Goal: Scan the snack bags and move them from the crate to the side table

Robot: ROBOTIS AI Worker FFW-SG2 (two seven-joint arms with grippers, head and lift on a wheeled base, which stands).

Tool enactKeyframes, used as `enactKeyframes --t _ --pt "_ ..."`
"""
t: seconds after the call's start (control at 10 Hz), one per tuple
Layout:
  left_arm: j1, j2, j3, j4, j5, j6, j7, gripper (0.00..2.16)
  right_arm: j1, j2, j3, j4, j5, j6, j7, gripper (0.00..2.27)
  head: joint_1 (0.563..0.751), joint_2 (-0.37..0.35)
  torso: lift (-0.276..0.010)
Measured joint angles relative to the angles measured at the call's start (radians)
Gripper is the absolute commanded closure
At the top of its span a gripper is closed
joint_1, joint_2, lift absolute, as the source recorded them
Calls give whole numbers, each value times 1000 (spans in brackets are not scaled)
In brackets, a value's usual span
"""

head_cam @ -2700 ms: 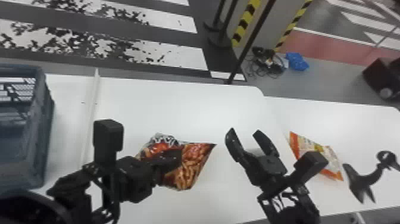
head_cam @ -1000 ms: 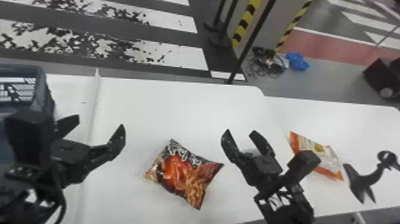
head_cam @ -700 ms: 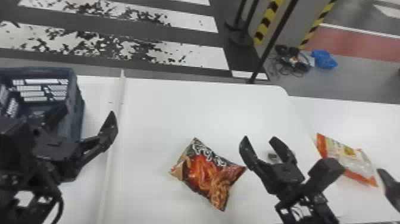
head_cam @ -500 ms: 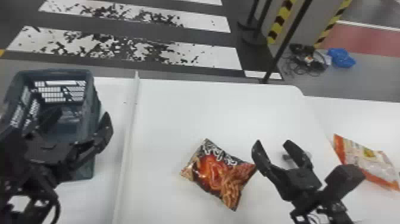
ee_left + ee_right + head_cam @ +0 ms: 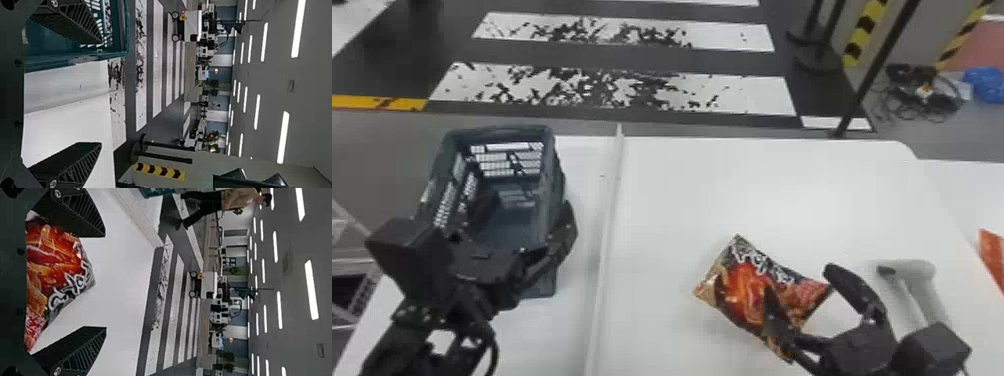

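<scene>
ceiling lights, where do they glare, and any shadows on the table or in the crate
Left wrist view: ceiling lights glare as white strips; right wrist view: same bright strips; head view: soft grey shading beside the raised strip on the white table, and the crate's inside looks much darker than the tabletop.

Crate left of the divider, snack bag right of it, on the white-topped work area.

The crate (image 5: 552, 165) stands at the left, with the left gripper (image 5: 529, 210) over its near part. The raised divider (image 5: 612, 200) runs between it and the table (image 5: 732, 185). On that table, right of the middle, lies the snack bag (image 5: 749, 300), the right gripper (image 5: 801, 282) over its right side. Right of these is a stand-like object (image 5: 924, 285); another bag (image 5: 993, 255) lies farther right. Posts (image 5: 874, 70) and cables (image 5: 922, 100) are behind.
</scene>
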Motion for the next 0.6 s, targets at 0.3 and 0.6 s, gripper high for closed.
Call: enactKeyframes --t 0.3,0.6 --pt "18 30 5 2 0 20 2 70 4 -51 170 -38 157 257 -84 83 695 115 -87" --pt "48 31 16 -10 5 17 3 70 -93 -113 318 -27 276 388 -188 83 695 173 -87"
